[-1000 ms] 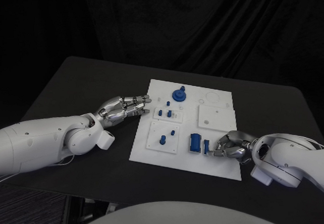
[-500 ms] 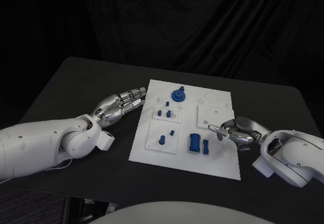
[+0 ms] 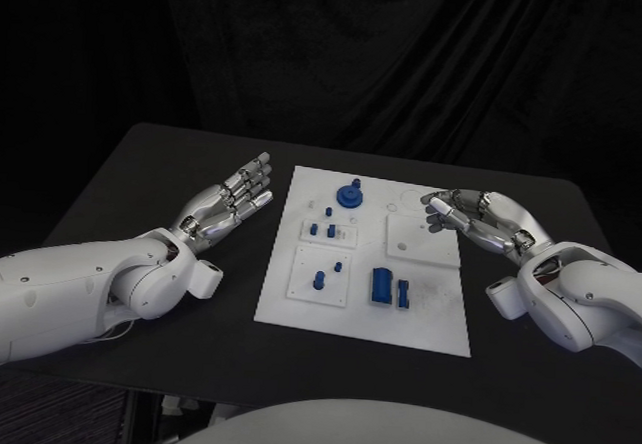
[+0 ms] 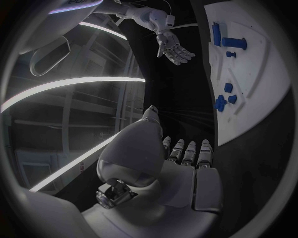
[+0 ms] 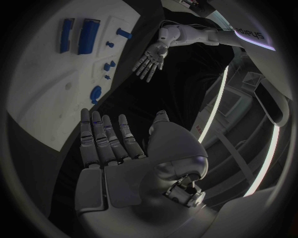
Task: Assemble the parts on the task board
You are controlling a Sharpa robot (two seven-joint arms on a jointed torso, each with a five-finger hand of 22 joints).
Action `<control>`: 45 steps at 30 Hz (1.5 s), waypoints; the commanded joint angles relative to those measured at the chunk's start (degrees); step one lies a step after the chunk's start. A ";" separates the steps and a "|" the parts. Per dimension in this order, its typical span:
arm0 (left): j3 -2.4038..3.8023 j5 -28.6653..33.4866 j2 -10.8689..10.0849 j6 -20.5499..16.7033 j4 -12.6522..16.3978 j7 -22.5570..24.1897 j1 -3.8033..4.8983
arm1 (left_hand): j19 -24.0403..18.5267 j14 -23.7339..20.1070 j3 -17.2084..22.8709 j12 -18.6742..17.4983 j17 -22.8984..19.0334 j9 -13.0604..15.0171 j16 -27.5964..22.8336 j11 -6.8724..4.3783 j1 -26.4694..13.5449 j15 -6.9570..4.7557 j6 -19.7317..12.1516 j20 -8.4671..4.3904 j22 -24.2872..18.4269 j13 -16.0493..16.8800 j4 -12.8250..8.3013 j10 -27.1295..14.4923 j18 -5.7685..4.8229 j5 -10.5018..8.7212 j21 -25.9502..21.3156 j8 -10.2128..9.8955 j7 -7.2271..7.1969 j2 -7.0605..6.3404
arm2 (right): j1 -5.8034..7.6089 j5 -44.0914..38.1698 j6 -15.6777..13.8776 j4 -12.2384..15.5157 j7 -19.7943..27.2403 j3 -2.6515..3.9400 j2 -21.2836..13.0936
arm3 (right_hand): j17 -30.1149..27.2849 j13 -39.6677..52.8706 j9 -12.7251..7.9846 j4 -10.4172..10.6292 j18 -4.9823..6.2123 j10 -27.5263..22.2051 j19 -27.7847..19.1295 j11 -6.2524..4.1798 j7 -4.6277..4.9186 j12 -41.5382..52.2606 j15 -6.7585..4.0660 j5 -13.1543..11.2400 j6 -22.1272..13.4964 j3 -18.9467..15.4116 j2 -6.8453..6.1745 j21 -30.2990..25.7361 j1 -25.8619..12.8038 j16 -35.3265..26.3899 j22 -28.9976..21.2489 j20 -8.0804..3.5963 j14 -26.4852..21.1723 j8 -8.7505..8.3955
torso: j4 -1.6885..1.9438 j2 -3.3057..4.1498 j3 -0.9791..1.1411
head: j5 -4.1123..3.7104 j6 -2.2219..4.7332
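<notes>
While both hands hover with fingers spread and nothing in them, the white task board (image 3: 420, 327) lies in the middle of the black table (image 3: 150, 173), its long sides running from the near edge toward the far one. The left hand (image 3: 230, 199) hangs beside the board's left edge; the right hand (image 3: 480, 219) is raised over its far right corner, palm turned inward. A blue knobbed part (image 3: 352, 193) stands near the far edge, small blue pegs (image 3: 323, 226) sit on the raised plate behind the middle, and two long blue blocks (image 3: 390, 286) lie side by side toward the near right. With neither hand committed, the next pick looks open; a clean approach would likely come straight down on a single piece, fingers closing round its sides without brushing its neighbour.
</notes>
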 commanded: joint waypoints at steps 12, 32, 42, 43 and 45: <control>0.07 -2.94 3.10 -5.38 -1.66 11.29 0.13 | -0.22 0.00 -1.12 -1.93 -0.05 0.07 -0.20 -3.70 -1.14 -4.42 0.43 -4.51 -1.04 -0.62 -0.02 -1.39 0.57 -0.91 -0.52 -0.17 -1.08 0.49 | -1.57 7.63 1.40 -3.39 16.04 0.00 0.82 | -6.87 -16.45 -12.78 -0.11 0.76 -21.10 -29.63 -11.80 -13.07 -11.47 -5.50 -0.50 -15.16 -1.20 -0.72 -2.98 0.93 -12.82 -29.55 -1.06 -28.12 -3.64 | -0.81 -4.52 -0.13 | 0.40 -0.01; 6.92 6.37 7.11 -22.39 1.36 -4.90 -1.29 | -0.46 0.00 9.21 -1.93 -0.05 -0.88 -0.20 2.09 -51.29 -2.02 -5.23 -6.38 -2.04 -0.62 -10.47 -1.39 -3.48 -13.45 -0.78 -1.10 9.32 -10.07 | -6.21 23.85 -9.87 -7.94 11.41 9.32 11.86 | -7.95 -20.35 -18.78 -16.72 -6.66 -23.01 -31.17 -13.61 -5.02 -21.02 -12.55 -11.01 -26.37 19.84 -11.24 -3.62 -60.25 -15.40 -32.98 -15.90 -31.08 -13.99 | -2.23 -4.13 2.20 | -0.85 9.01; 11.80 12.09 9.94 -35.12 3.56 -8.44 -2.22 | -0.46 0.00 14.76 -1.93 -0.05 -0.88 -0.20 2.09 -61.47 -2.02 -5.23 -6.38 -2.04 -0.62 -12.69 -1.39 -7.72 -16.03 -0.78 -1.10 9.32 -10.07 | -8.66 32.98 -15.40 -10.30 10.72 14.19 17.54 | -7.95 -20.35 -18.78 -16.72 -6.66 -23.01 -31.17 -13.61 -5.02 -21.02 -12.55 -11.01 -26.37 19.84 -11.24 -3.62 -60.25 -15.40 -32.98 -15.90 -31.08 -13.99 | -3.36 -4.32 3.83 | -1.61 15.12; 11.97 12.30 10.04 -35.58 3.63 -8.57 -2.25 | -0.46 0.00 14.76 -1.93 -0.05 -0.88 -0.20 2.09 -62.19 -2.02 -5.23 -6.38 -2.04 -0.62 -16.76 -1.39 -7.72 -16.22 -0.78 -1.10 9.32 -10.07 | -8.70 33.12 -15.48 -10.33 10.71 14.26 17.63 | -7.95 -20.35 -18.78 -16.72 -6.66 -23.01 -31.17 -13.61 -5.02 -21.02 -12.55 -11.01 -26.37 19.84 -11.24 -3.62 -60.25 -15.40 -32.98 -15.90 -31.08 -13.99 | -3.40 -4.32 3.89 | -1.63 15.32; 12.20 12.56 10.17 -36.17 3.74 -8.74 -2.29 | -0.46 0.00 14.76 -1.93 -0.05 -0.88 -0.20 2.09 -63.54 -2.02 -5.23 -6.38 -2.04 -0.62 -16.76 -1.39 -7.72 -16.56 -0.78 -1.10 9.32 -10.07 | -8.71 33.15 -15.50 -10.34 10.71 14.28 17.65 | -7.95 -20.35 -18.78 -16.72 -6.66 -23.01 -31.17 -13.61 -5.02 -21.02 -12.55 -11.01 -26.37 19.84 -11.24 -3.62 -60.25 -15.40 -32.98 -15.90 -31.08 -13.99 | -3.45 -4.33 3.96 | -1.66 15.57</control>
